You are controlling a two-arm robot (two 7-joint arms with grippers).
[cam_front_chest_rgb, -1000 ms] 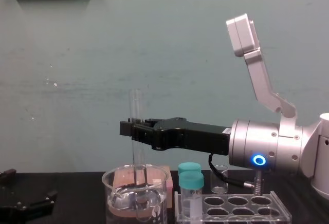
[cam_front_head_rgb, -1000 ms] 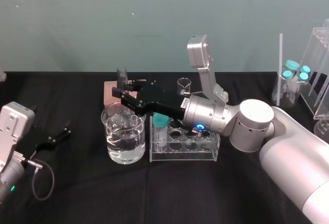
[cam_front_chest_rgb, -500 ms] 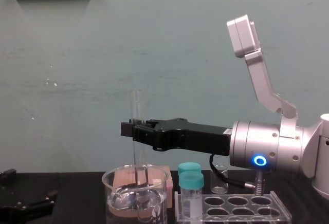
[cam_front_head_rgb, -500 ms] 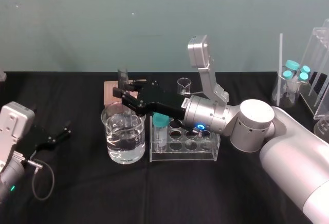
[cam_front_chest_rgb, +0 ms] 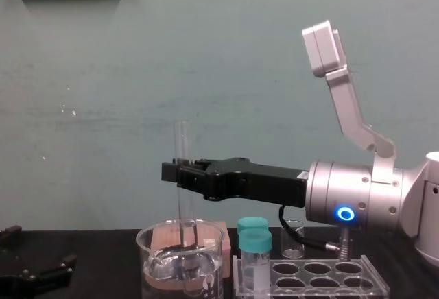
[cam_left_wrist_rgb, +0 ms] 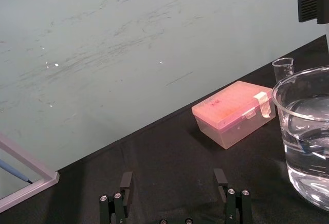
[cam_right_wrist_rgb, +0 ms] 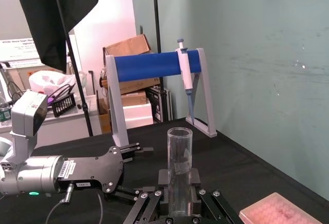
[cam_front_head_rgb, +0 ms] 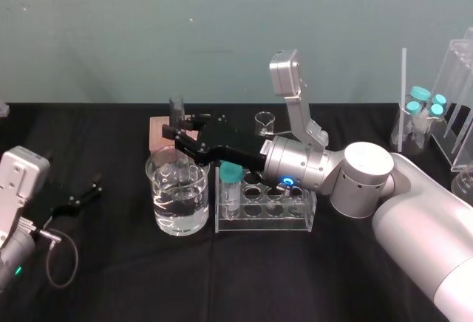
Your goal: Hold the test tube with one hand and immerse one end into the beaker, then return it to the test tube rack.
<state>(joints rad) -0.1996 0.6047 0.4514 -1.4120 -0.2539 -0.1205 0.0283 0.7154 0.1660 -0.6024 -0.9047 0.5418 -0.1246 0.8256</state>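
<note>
The black right end effector (cam_front_chest_rgb: 180,173) pinches the thin clear glass test tube (cam_front_chest_rgb: 181,141) upright, lower end inside the wide glass beaker (cam_front_chest_rgb: 146,247), at nine o'clock of the clear acrylic rack (cam_front_head_rgb: 262,224). The left end effector (cam_front_head_rgb: 83,195) is spread.

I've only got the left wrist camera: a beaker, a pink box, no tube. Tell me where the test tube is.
Observer: The right gripper holds the test tube upright over the beaker, lower end below the rim.
Operator: Give me the rack.
Observer: The test tube rack stands close beside the beaker, on its right, with a teal-capped vial at the end nearest the beaker.
Operator: Place my gripper.
Observer: The left gripper lies parked and open at the left of the table, apart from the beaker.
</note>
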